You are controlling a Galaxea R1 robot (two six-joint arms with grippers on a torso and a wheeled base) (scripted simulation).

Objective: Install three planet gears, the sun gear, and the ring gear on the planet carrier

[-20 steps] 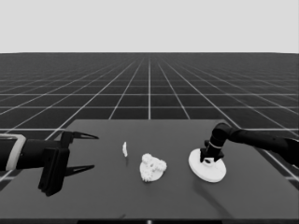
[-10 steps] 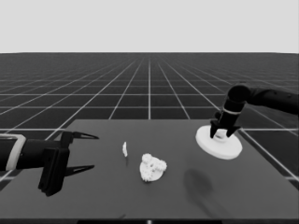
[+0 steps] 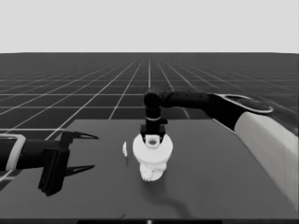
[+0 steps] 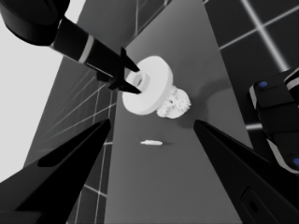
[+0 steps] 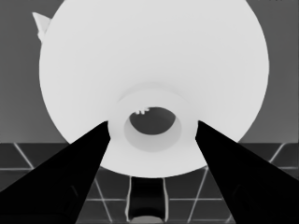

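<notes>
My right gripper (image 3: pixel 153 136) is shut on the raised hub of the larger round part (image 3: pixel 153 149), gripping it from both sides (image 5: pixel 153 125). This wide white disc (image 5: pixel 154 56) hangs over a white cluster of small toothed gears (image 3: pixel 152 172) in the middle of the table. I cannot tell whether disc and gears touch. One gear's teeth (image 5: pixel 141 111) show through the hub's hole. The smaller round part is partly hidden under the gears and the disc. The left wrist view shows the disc (image 4: pixel 149 91) partly covering the gears (image 4: pixel 174 103). My left gripper (image 3: pixel 95 151) waits open over the table's left end.
A thin white piece (image 3: pixel 124 149) lies on the table just left of the disc, between it and the left gripper. It also shows in the left wrist view (image 4: pixel 152 142). Dark machinery with blue lights (image 4: pixel 275 121) stands past the table's edge.
The right gripper lifted the larger round part off the table's right end and carried it left, over the gear cluster. The left arm has not moved.
</notes>
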